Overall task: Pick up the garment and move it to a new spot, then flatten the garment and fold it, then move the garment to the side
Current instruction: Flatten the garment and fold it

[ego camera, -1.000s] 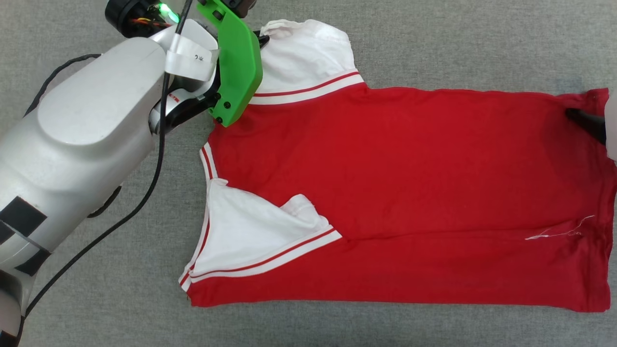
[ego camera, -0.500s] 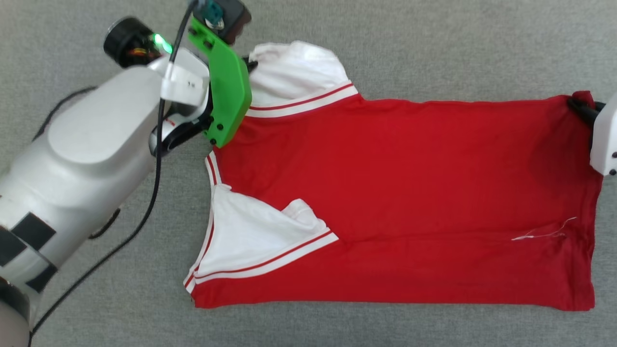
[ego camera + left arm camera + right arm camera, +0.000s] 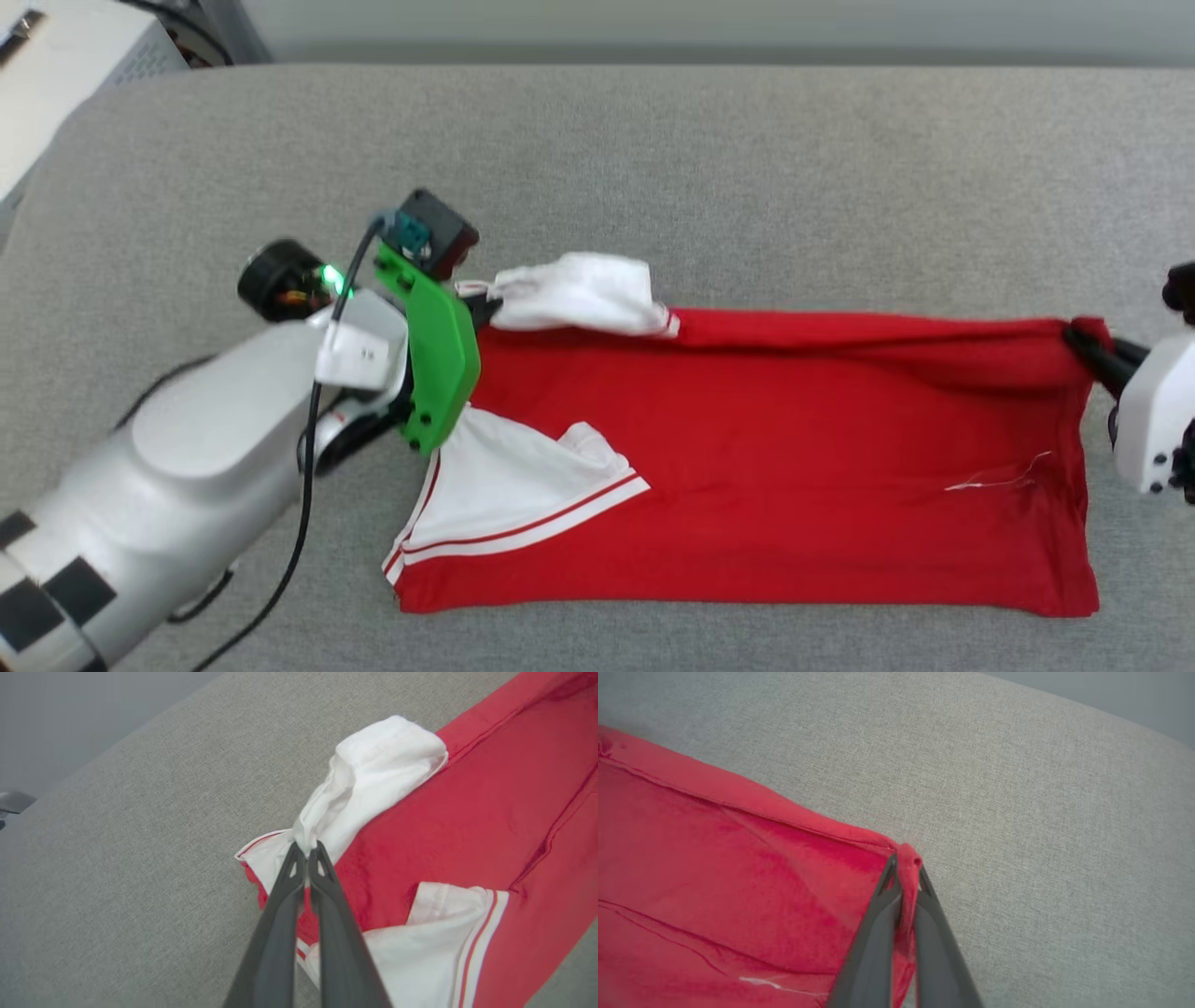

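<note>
The garment (image 3: 766, 467), a red jersey with white sleeves, lies lengthwise on the grey table (image 3: 653, 168), neck end at the left. My left gripper (image 3: 481, 306) is shut on the far white sleeve (image 3: 373, 779), pinching the cloth at its fingertips (image 3: 307, 851). My right gripper (image 3: 1083, 347) is shut on the far hem corner, with red cloth (image 3: 908, 865) bunched between its fingers. The far long edge is raised off the table and rolled toward me between the two grips. The near sleeve (image 3: 523, 495) lies folded over the red body.
Grey fabric table surface runs around the garment, with its far edge (image 3: 597, 63) near the top of the head view. A white box (image 3: 56, 65) stands off the table's far left corner. A black cable (image 3: 308, 523) hangs along my left forearm.
My right gripper has closed on the hem corner. Both grippers have lifted the far edge and drawn it toward me. The head camera has tilted up, showing more table.
</note>
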### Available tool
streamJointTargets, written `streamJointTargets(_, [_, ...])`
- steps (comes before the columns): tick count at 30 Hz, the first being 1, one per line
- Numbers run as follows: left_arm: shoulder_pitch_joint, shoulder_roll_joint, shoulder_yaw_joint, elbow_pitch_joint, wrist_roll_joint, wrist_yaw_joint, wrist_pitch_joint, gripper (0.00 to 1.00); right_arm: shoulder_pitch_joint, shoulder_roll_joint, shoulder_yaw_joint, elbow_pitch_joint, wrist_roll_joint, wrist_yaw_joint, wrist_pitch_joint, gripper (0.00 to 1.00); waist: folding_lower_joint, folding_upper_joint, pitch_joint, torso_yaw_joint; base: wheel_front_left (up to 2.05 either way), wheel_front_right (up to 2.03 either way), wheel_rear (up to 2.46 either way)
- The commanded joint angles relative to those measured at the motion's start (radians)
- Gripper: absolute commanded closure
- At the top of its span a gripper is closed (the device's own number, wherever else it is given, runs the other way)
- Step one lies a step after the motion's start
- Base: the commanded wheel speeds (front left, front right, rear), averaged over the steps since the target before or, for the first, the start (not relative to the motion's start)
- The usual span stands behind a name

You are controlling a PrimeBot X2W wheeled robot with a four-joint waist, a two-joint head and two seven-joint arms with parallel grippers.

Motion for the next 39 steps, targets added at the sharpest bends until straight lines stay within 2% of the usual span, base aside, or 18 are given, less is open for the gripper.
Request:
streamJointTargets(1, [0.091, 0.034, -0.007, -0.052, -0.024, 0.033, -0.019, 1.00, 0.076, -0.007, -0.012, -0.025, -0.002, -0.001, -0.022, 1.00, 0.0001, 0.0033, -0.073, 0.005, 0.00, 0.00, 0.00])
streamJointTargets(7, [0.233, 0.084, -0.016, -0.141, -0.048, 0.091, -0.038, 1.00, 0.200, 0.001, -0.046, -0.062, -0.008, -0.001, -0.043, 1.00, 0.0001, 0.0033, -0.109, 0.005, 0.00, 0.00, 0.00])
streamJointTargets(13, [0.338, 0.109, -0.024, -0.198, -0.059, 0.131, -0.040, 1.00, 0.311, 0.022, -0.095, -0.090, -0.012, -0.001, -0.048, 1.00, 0.0001, 0.0033, -0.116, 0.011, 0.00, 0.00, 0.00])
streamJointTargets(19, [0.400, 0.115, -0.028, -0.215, -0.056, 0.153, -0.043, 1.00, 0.408, 0.050, -0.141, -0.116, -0.018, -0.001, -0.030, 1.00, 0.0001, 0.0033, -0.105, 0.014, 0.00, 0.00, 0.00])
streamJointTargets(26, [0.432, 0.092, -0.025, -0.165, -0.069, 0.154, -0.070, 1.00, 0.447, 0.093, -0.156, -0.099, -0.031, -0.001, -0.002, 1.00, 0.0001, 0.0033, -0.091, 0.008, 0.00, 0.00, 0.00])
streamJointTargets(27, [0.432, 0.088, -0.024, -0.157, -0.064, 0.157, -0.079, 0.81, 0.446, 0.099, -0.158, -0.096, -0.031, -0.001, -0.002, 1.00, 0.0001, 0.0033, -0.092, 0.008, 0.00, 0.00, 0.00])
streamJointTargets(28, [0.432, 0.083, -0.021, -0.150, -0.058, 0.162, -0.093, 0.00, 0.443, 0.107, -0.166, -0.094, -0.029, -0.001, -0.006, 0.93, 0.0001, 0.0033, -0.094, 0.008, 0.00, 0.00, 0.00])
streamJointTargets(29, [0.434, 0.079, -0.017, -0.144, -0.055, 0.167, -0.108, 0.00, 0.441, 0.114, -0.173, -0.092, -0.027, -0.001, -0.007, 0.31, 0.0001, 0.0033, -0.098, 0.007, 0.00, 0.00, 0.00])
streamJointTargets(30, [0.438, 0.074, -0.011, -0.141, -0.052, 0.173, -0.128, 0.00, 0.440, 0.117, -0.180, -0.094, -0.025, -0.001, -0.006, 0.00, 0.0001, 0.0033, -0.103, 0.006, 0.00, 0.00, 0.00])
streamJointTargets(33, [0.448, 0.071, 0.012, -0.143, -0.041, 0.198, -0.195, 0.00, 0.441, 0.114, -0.200, -0.116, -0.022, -0.001, -0.010, 0.00, 0.0001, 0.0033, -0.120, 0.005, 0.00, 0.00, 0.00])
streamJointTargets(39, [0.477, 0.088, 0.069, -0.175, -0.001, 0.289, -0.351, 0.00, 0.454, 0.100, -0.290, -0.199, 0.025, -0.001, -0.008, 0.00, 0.0001, 0.0033, -0.142, 0.007, 0.00, 0.00, 0.00])
